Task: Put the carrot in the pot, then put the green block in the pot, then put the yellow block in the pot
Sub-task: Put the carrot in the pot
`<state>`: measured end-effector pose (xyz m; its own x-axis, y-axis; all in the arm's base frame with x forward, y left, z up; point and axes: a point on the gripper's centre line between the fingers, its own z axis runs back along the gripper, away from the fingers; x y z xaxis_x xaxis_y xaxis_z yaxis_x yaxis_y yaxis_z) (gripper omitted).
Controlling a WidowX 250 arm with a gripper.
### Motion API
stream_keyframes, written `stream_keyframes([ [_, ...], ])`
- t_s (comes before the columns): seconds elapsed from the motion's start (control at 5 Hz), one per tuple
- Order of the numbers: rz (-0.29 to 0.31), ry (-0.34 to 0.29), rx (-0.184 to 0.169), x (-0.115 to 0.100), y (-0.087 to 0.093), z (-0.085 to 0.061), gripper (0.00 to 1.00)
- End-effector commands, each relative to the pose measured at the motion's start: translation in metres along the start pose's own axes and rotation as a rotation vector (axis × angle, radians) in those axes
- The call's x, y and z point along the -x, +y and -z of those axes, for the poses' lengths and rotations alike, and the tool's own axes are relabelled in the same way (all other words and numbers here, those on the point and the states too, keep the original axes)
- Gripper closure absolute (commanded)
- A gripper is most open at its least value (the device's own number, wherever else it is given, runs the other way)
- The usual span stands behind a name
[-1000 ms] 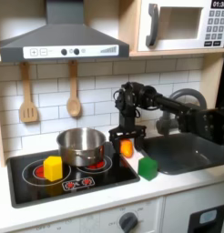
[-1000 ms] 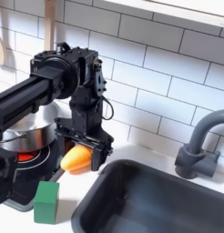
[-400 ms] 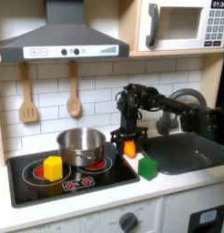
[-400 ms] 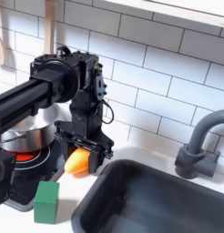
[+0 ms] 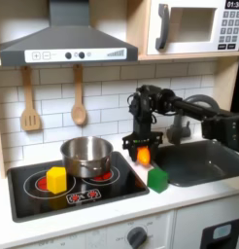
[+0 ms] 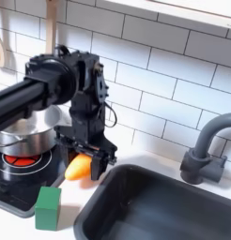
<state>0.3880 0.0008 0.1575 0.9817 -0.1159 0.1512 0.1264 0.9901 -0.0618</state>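
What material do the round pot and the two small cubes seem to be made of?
The round shiny pot looks like polished steel, since it shows bright reflections. The small green cube and the small yellow cube have a flat, even colour, so they are probably painted wood or plastic.

The wall [image 5: 53, 83] behind is made of white tiles in both exterior views. A grey hood [image 5: 63, 44] hangs over the black stove top [image 5: 34, 199], which has red rings. A wooden spatula and a wooden spoon hang on the wall in the first exterior view. A white microwave [image 5: 197, 26] sits up high on that view's right side. The dark sink [image 6: 155, 202] has a grey tap [image 6: 204, 150]. The counter [image 5: 180, 204] is white.
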Motion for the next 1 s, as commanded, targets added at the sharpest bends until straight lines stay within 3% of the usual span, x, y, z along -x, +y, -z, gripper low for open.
stream_keyframes([
  [0.0,-0.049,-0.06,0.004,0.006,0.003,-0.031,1.0],
  [0.6,-0.235,-0.069,0.015,0.013,0.032,-0.045,1.0],
  [0.8,-0.264,-0.097,0.01,0.009,0.039,-0.054,1.0],
])
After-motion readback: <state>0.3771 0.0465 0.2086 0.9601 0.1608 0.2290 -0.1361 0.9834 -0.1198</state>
